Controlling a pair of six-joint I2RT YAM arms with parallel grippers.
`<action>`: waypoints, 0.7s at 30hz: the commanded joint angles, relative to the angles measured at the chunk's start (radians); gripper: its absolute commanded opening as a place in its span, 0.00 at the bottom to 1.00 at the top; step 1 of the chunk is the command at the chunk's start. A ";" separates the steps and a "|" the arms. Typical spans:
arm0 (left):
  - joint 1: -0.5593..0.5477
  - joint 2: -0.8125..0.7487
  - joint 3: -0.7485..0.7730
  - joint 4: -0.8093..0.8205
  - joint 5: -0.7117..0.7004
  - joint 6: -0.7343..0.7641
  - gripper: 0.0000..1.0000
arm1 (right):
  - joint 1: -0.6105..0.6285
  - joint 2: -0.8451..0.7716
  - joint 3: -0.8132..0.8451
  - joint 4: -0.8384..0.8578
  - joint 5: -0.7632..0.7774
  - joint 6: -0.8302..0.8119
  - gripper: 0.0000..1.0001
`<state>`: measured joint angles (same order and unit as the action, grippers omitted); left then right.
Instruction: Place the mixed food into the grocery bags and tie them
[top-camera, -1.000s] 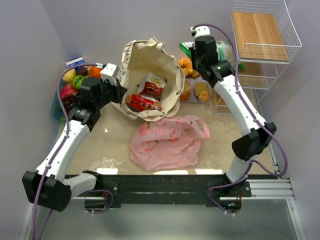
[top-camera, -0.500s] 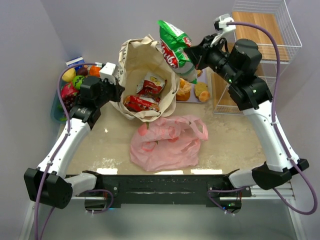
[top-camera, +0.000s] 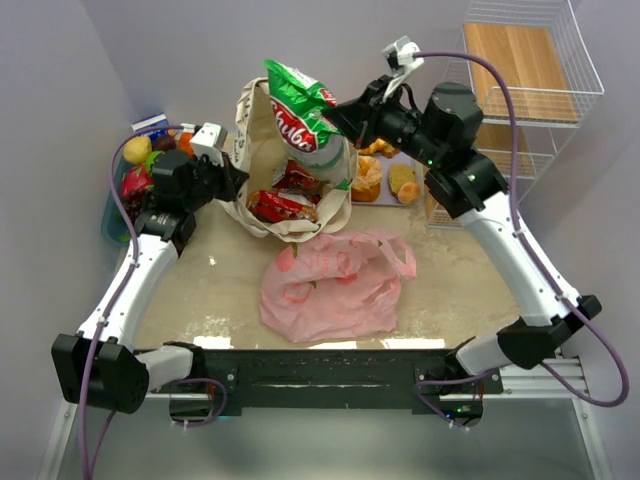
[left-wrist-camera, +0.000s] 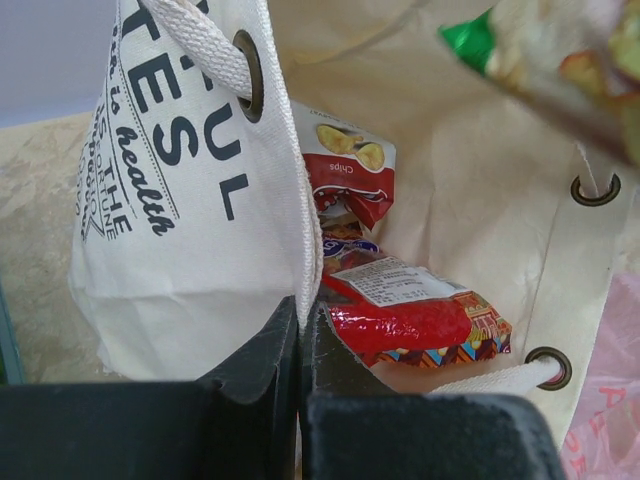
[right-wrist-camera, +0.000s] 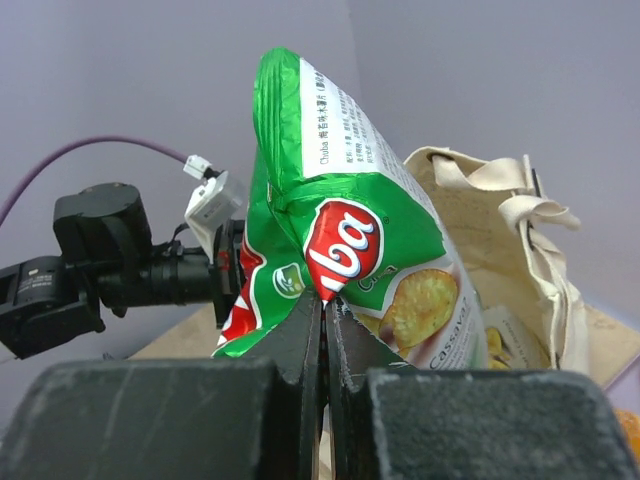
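Observation:
The cream canvas tote (top-camera: 262, 110) stands open at the back middle, with red snack packets (top-camera: 285, 205) inside; they also show in the left wrist view (left-wrist-camera: 410, 320). My left gripper (top-camera: 228, 180) is shut on the tote's left rim (left-wrist-camera: 305, 270), holding it open. My right gripper (top-camera: 345, 112) is shut on a green and white chips packet (top-camera: 300, 115), held in the air above the tote's mouth; the right wrist view shows the packet (right-wrist-camera: 340, 240) pinched between the fingers. The pink plastic bag (top-camera: 335, 285) lies flat in front of the tote. Golden pastries (top-camera: 385, 178) lie right of the tote.
A bin of toy fruit (top-camera: 140, 170) sits at the far left behind my left arm. A white wire shelf with wooden boards (top-camera: 525, 70) stands at the back right.
My right arm has lifted the green packet from beside the pastries and carried it left, over the tote's opening. My left gripper has kept its hold on the tote rim.

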<state>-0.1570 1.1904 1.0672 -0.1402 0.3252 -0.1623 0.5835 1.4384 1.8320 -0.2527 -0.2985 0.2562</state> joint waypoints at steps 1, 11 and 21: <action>0.013 0.005 0.010 0.079 0.021 -0.013 0.00 | 0.007 0.054 -0.019 0.162 -0.074 0.063 0.00; 0.014 -0.018 0.007 0.088 0.031 -0.025 0.00 | 0.025 0.220 -0.030 0.148 0.133 -0.095 0.00; 0.024 -0.043 -0.010 0.108 0.005 -0.014 0.00 | 0.197 0.413 -0.050 0.182 0.682 -0.176 0.00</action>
<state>-0.1455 1.1847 1.0584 -0.1280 0.3370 -0.1738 0.7582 1.7592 1.7374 -0.1616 0.1753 0.1074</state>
